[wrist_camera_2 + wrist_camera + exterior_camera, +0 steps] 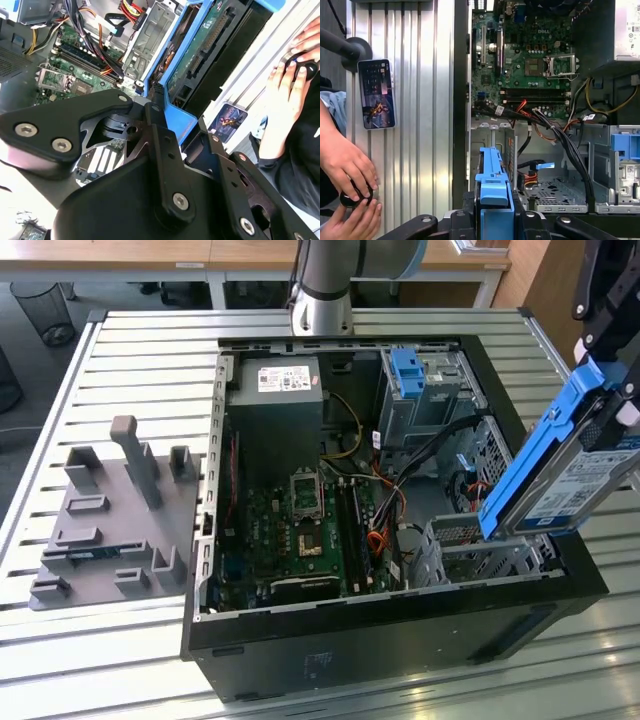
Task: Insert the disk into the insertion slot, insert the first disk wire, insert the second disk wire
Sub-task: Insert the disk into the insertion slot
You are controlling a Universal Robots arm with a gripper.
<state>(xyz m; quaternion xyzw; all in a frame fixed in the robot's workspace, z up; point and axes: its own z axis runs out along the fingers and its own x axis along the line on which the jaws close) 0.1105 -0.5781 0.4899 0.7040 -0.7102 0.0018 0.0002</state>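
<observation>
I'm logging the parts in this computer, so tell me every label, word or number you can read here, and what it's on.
White label on the power supply: print too small to read.
White-and-blue label on the disk: print too small to read.
Screen of the phone: a picture, no legible words.
Nothing here can be quoted with confidence.

Flat rectangular disk (pixel 565 472), white-and-blue label, bright blue plastic caddy, clamped in my pincer (pixel 495 212). It's tilted steeply, lower end down. Low silver perforated-metal insertion slot (pixel 470 555) sits in the open case's corner, right under that end; contact unclear. Disk not inserted.
</observation>
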